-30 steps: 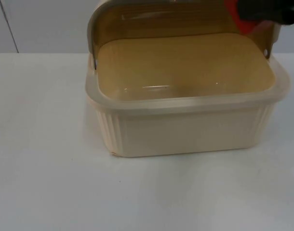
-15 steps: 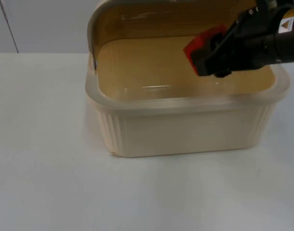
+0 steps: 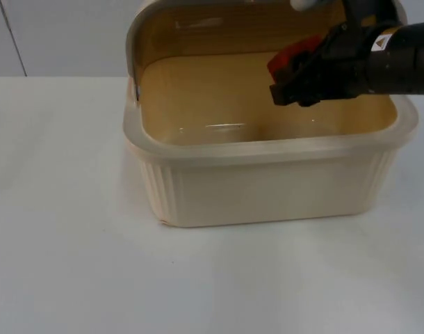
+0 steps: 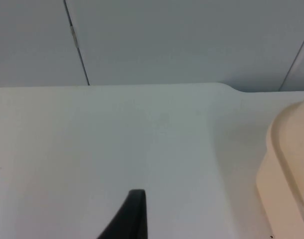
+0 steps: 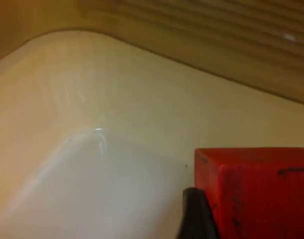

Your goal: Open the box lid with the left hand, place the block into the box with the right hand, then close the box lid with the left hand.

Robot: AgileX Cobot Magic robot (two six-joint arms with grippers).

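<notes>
Since half a second ago the right gripper (image 3: 290,78) has shifted slightly up and back over the cream ribbed plastic box (image 3: 267,184), carrying the red square block (image 3: 287,59) with it. On the white table top (image 3: 66,264) the box stands nearest, its cream hinged lid (image 3: 139,35) raised at the rear. Above the open cavity the right gripper's fingers are clamped on the block; the right wrist view shows the block (image 5: 256,191) above the box's pale floor. Left gripper waits beside the box (image 4: 286,164), over the table; whether its fingers are apart cannot be told. Behind: the grey partition wall (image 3: 59,35).
</notes>
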